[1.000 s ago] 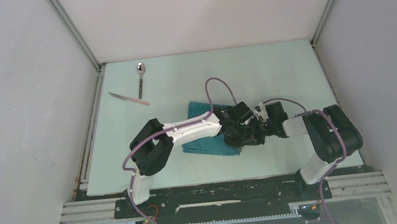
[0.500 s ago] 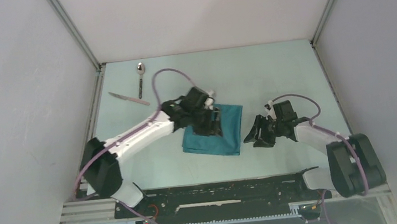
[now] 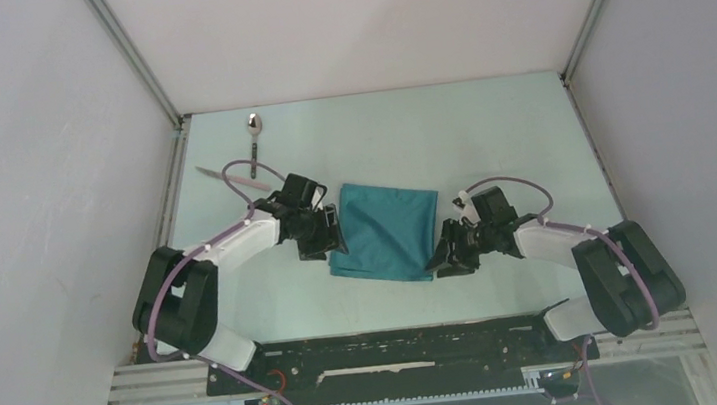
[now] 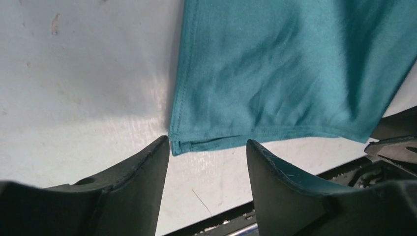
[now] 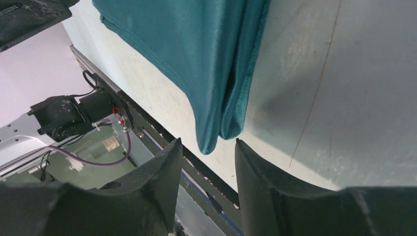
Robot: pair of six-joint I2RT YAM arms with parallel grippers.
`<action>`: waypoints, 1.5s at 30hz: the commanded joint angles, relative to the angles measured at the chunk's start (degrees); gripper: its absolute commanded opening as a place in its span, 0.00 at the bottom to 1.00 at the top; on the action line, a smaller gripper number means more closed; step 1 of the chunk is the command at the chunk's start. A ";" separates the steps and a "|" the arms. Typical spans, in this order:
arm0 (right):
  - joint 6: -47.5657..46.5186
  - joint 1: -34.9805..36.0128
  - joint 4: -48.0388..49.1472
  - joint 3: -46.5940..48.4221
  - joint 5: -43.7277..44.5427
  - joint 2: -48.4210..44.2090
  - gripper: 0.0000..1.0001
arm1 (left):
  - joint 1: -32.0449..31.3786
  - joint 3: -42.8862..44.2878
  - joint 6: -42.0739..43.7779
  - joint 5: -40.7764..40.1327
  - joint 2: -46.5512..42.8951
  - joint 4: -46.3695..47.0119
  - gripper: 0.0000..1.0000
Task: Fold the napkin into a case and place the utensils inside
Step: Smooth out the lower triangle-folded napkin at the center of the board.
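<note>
Overhead, the pale green table [image 3: 489,139] was seen to be occupied near its middle by the napkin [image 3: 385,232], which was laid flat as a slightly skewed teal rectangle, well apart from the utensils. At its 4 o'clock corner two layers of cloth were shown in the right wrist view [image 5: 196,59], one lying on the other with a dark slit between them (the cloth was evidently doubled there); a stitched hem was picked out along the edges in the left wrist view [image 4: 285,73].

The left gripper [image 3: 330,238] was held low at the napkin's 9 o'clock edge. Its fingers were spread wide [image 4: 206,142], and the cloth's near-left corner was seen just beyond the gap, close to one fingertip; nothing was gripped. The right gripper [image 3: 438,259] was placed at the napkin's 4 o'clock corner. Its fingers were likewise parted [image 5: 206,142], with the doubled corner hanging just ahead of the tips and not pinched.

The knife [image 3: 209,172] was found at 10 o'clock from the napkin, lying aslant near the table's left edge, partly crossed by the left arm's purple cable. The spoon [image 3: 254,145] was set just beyond it toward 12 o'clock, bowl at the far end, its handle end close to the knife.
</note>
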 commanded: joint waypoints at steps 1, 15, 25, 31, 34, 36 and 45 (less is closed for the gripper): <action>-0.37 0.38 4.36 0.26 -1.25 2.84 0.53 | 0.05 0.01 0.75 -4.58 1.68 2.82 0.72; -2.48 0.91 6.95 0.27 -1.93 9.22 0.32 | 0.05 -4.24 0.16 -3.75 4.60 5.93 0.36; -3.02 0.97 6.86 0.32 -1.08 9.92 0.24 | -0.04 -6.19 -0.55 -5.22 -1.23 3.79 0.10; -3.10 1.07 6.96 0.26 -1.15 10.71 0.21 | -1.38 -6.35 -1.32 -4.62 -3.30 2.91 0.20; -3.06 1.00 6.96 0.26 -1.19 10.67 0.21 | -1.68 -6.79 -1.60 -4.25 -3.82 2.77 0.26; -3.14 1.01 6.89 0.28 -1.08 10.55 0.23 | -2.07 -7.13 -1.65 -4.19 -3.88 2.72 0.26; -3.61 1.10 5.21 0.27 -0.64 8.77 0.25 | -2.89 -7.88 -2.18 -4.67 -4.56 1.86 0.03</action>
